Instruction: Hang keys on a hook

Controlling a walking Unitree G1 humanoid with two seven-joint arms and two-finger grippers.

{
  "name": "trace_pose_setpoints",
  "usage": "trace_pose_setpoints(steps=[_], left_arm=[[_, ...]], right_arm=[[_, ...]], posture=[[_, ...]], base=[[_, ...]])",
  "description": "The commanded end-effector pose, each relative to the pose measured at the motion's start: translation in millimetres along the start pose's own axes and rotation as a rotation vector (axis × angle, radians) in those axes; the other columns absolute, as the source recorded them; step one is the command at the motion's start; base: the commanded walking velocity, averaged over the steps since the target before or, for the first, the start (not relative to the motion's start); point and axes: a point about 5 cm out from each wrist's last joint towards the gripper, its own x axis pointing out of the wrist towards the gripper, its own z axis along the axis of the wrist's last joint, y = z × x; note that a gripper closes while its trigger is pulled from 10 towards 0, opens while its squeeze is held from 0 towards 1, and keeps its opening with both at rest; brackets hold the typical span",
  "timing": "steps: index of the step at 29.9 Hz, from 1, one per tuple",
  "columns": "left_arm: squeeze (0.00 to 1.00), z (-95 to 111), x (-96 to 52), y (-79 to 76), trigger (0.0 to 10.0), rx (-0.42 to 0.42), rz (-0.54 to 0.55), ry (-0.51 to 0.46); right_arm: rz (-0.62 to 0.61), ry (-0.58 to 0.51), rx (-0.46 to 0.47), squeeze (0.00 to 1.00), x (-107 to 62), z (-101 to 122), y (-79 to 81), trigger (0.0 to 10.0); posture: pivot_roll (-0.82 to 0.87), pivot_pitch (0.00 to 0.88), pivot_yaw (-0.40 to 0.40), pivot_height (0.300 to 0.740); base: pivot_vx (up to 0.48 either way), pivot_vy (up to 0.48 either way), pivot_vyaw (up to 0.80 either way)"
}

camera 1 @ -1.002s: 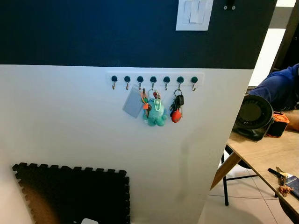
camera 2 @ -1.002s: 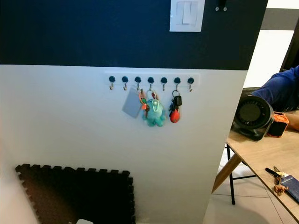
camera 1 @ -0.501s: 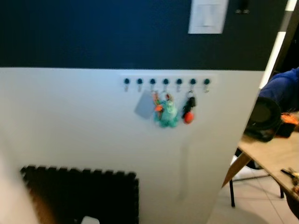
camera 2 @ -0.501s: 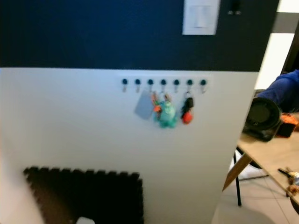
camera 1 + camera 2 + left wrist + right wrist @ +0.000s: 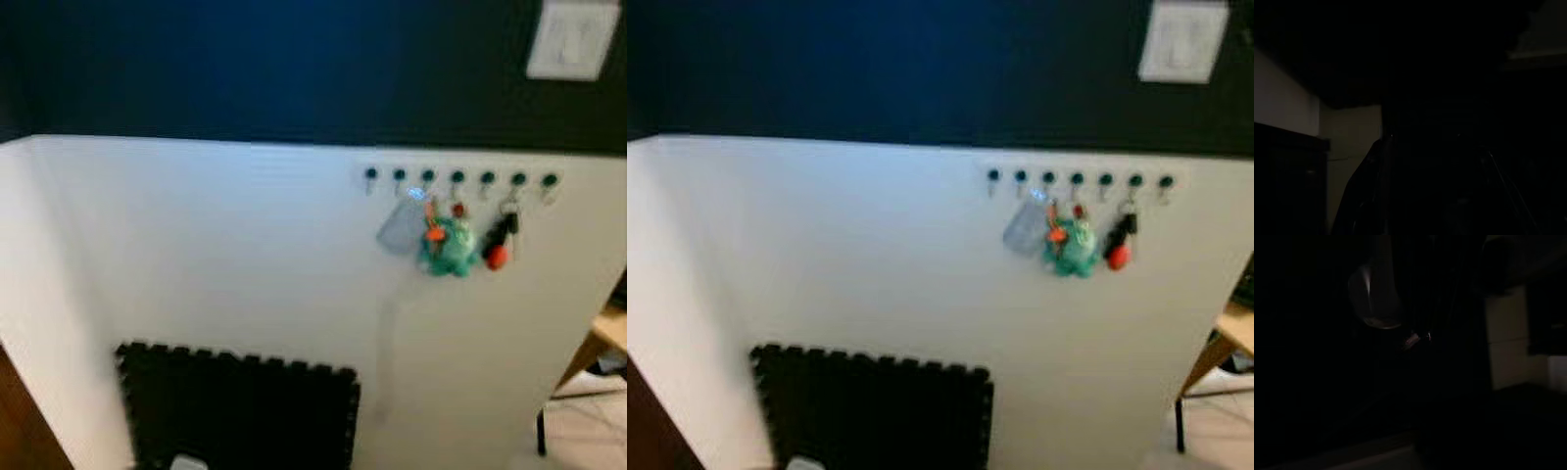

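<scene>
A white rail with several dark-knobbed hooks point(image 5: 458, 178) is fixed to the white lower half of a wall, at the right of the blurred eye views. Three things hang from its middle hooks: a grey card point(image 5: 397, 225), a teal plush keychain with orange bits point(image 5: 448, 247), and a bunch of black keys with a red fob point(image 5: 498, 242). The hooks at both ends of the rail are bare. Both arms are moving, and their wrist views are very dark, with just pale wall patches to make out.
The wall's upper half is dark blue, with a white light switch point(image 5: 571, 39) at top right. A black foam mat point(image 5: 240, 411) leans against the wall low down. A wooden table corner point(image 5: 612, 333) and its leg sit at the right edge.
The whole picture has shifted right and blurred, so the camera has turned left. Most of the table, the fan and the person have left the view. The hanging things have not moved on their hooks.
</scene>
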Motion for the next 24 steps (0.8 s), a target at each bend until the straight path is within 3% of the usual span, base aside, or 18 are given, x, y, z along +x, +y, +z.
trace_pose_setpoints(steps=[1,10,24], left_arm=[[0.00,-4.7,-2.3,-0.5,10.0,0.029,-0.015,0.018],[0.00,-6.7,-3.3,-2.8,10.0,0.022,-0.022,0.016],[0.00,-6.2,-4.5,2.0,10.0,0.026,0.010,0.008]], right_arm=[[-0.013,-0.014,0.007,0.00,-0.1,3.6,-3.4,10.0],[-0.018,-0.009,0.014,0.00,-1.2,0.3,-4.0,10.0],[-0.014,-0.010,0.013,0.00,-1.3,0.4,-4.0,10.0]], posture=[[0.07,0.000,0.029,0.740],[0.07,0.000,0.032,0.740],[0.07,0.002,0.027,0.740]], base=[[0.000,-0.480,0.00],[0.000,-0.480,0.00],[0.000,0.000,0.00]])
